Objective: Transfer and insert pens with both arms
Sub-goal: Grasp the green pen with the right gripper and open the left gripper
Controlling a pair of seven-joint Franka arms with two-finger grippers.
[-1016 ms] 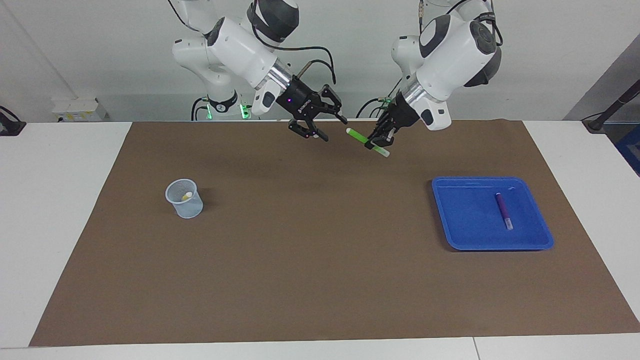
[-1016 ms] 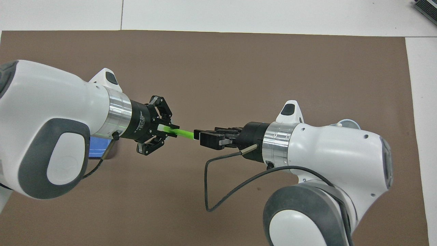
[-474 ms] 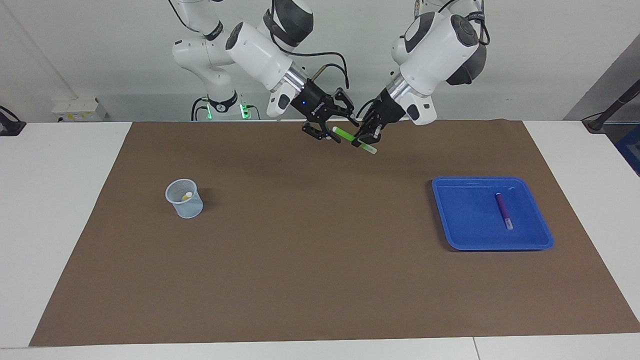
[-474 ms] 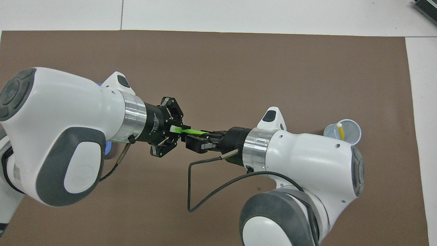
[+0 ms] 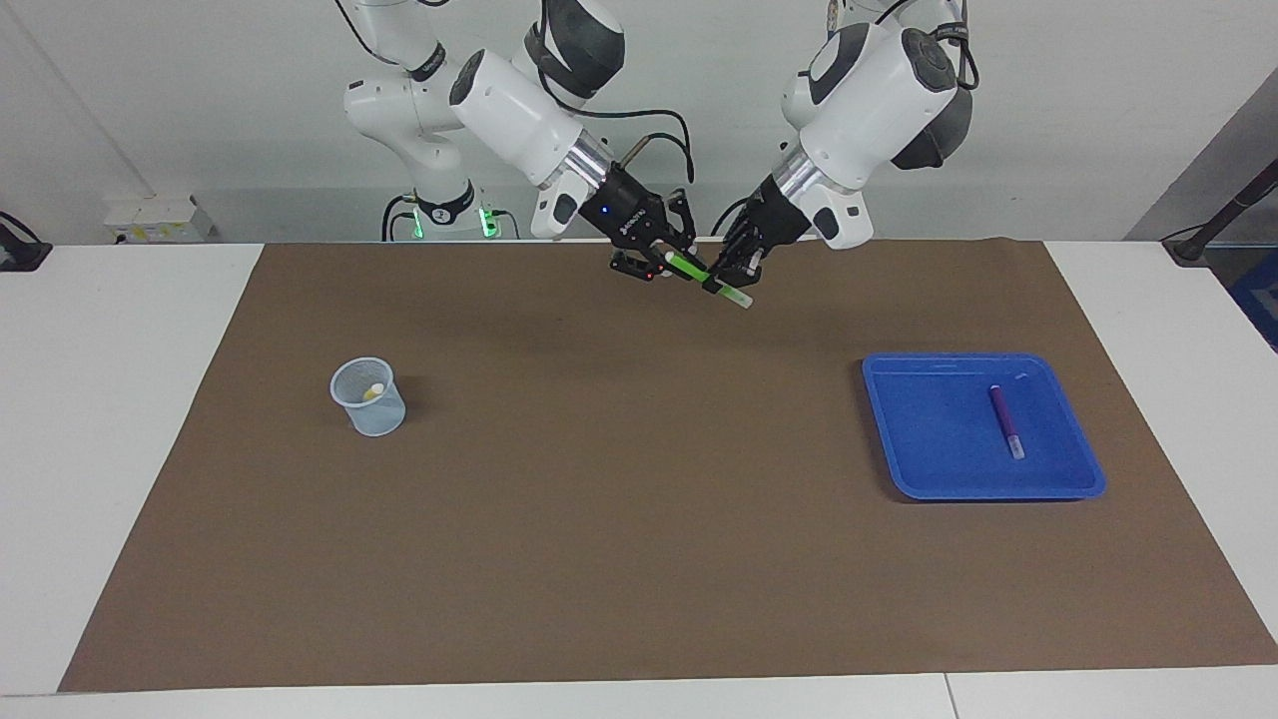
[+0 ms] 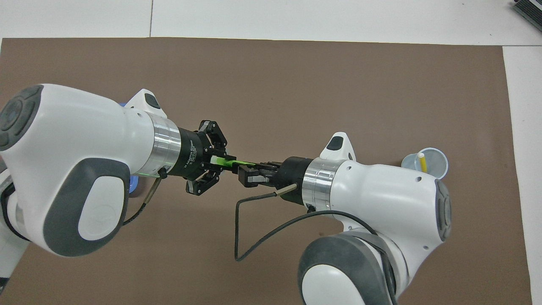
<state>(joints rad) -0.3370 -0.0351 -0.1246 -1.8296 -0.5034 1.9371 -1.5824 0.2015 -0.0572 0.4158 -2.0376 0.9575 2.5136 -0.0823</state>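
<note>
Jaws of left gripper [image 5: 727, 277] and right gripper [image 5: 667, 262] both clamped on green pen [image 5: 689, 267].

Facing view: high cam across worktop [image 5: 120, 399], looks toward robot bases, takes in whole brown mat [image 5: 639, 559], wide and far off. Overhead view: cam above robots' end, looks fwd and steeply down, much nearer, arms fill lower frame. Shared: mat centre, clear plastic cup [image 5: 368, 396] [image 6: 427, 162]. Views half a turn apart.
</note>
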